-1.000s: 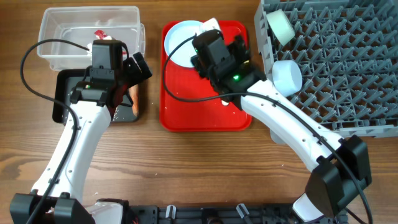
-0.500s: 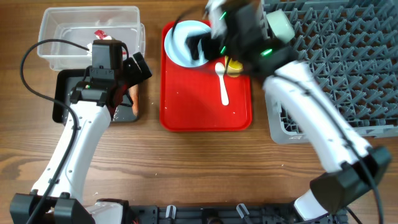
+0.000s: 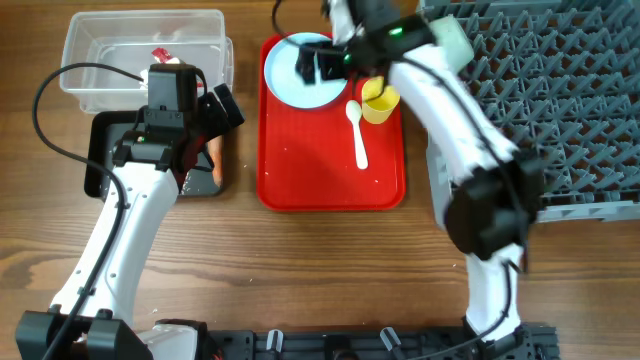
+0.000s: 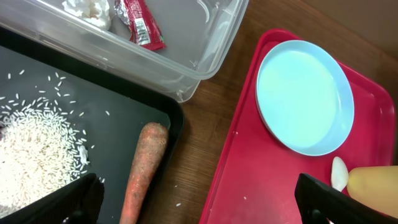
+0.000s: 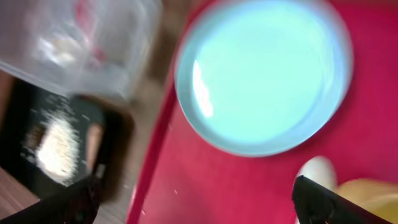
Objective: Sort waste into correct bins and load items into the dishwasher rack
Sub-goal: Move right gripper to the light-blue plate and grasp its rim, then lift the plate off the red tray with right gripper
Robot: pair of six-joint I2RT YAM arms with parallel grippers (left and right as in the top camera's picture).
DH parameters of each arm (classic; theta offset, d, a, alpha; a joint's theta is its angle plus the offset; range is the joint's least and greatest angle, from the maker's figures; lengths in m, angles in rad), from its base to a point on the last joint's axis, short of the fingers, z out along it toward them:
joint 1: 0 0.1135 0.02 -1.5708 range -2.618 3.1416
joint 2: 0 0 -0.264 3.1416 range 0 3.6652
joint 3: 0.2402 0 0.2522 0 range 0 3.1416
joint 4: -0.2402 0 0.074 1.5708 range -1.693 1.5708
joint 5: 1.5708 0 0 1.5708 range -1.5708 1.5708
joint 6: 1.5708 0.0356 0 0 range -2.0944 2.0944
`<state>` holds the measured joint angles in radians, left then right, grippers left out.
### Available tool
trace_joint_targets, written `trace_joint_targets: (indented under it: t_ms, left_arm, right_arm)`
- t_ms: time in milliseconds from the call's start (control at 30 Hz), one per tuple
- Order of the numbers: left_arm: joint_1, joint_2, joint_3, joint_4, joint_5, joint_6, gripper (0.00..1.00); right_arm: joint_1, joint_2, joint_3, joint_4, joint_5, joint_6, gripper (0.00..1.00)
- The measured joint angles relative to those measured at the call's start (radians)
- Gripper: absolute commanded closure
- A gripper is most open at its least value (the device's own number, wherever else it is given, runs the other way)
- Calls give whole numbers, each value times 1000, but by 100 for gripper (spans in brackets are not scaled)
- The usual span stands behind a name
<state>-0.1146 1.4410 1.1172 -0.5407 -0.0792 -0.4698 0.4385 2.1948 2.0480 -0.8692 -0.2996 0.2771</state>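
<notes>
The pale blue plate (image 3: 290, 80) (image 4: 305, 96) (image 5: 264, 74) lies at the far end of the flat red tray (image 3: 320, 180). Beside it are a yellow cup (image 3: 378, 102) and a white spoon (image 3: 358, 135). My right gripper (image 3: 318, 68) (image 5: 199, 211) hovers open over the plate, holding nothing. My left gripper (image 3: 213, 118) (image 4: 199, 211) hangs open above the black tray (image 3: 100, 150), whose floor holds white rice (image 4: 37, 149) and an orange carrot (image 4: 143, 165). The clear tub (image 3: 95, 45) contains a red wrapper (image 4: 140, 25) and a white scrap (image 4: 90, 7). A pale green bowl (image 3: 452, 40) sits in the grey rack (image 3: 560, 110).
The rack fills the right side, close to the red tray's right edge. The clear tub and black tray stand one behind the other at the left. Bare wooden table (image 3: 300, 270) runs along the front. My right arm (image 3: 450, 120) stretches over the rack's left edge.
My right arm has moved a little left over the far half of the red tray, uncovering the cup and spoon. The left arm has stayed put.
</notes>
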Motion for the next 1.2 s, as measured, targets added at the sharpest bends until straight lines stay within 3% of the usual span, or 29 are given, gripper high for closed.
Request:
trace_joint_targets:
  t_ms: [200,367,633,867,967,1200]
  left_arm:
    - [0,0,0,0,0,0,0]
    - [0,0,0,0,0,0,0]
    - [0,0,0,0,0,0,0]
    - [0,0,0,0,0,0,0]
    - [0,0,0,0,0,0,0]
    - [0,0,0,0,0,0,0]
  right_arm:
    - [28,39,-16,65,-31,187,1]
    - [29,38,-14,88,6,338,21]
    - [74,39,-48,114,163,602,22]
    - [160,89,-49,122,257,669,22]
    - [156,126,-49,122,272,675,29]
    - [144,196,-51,122,306,681,34]
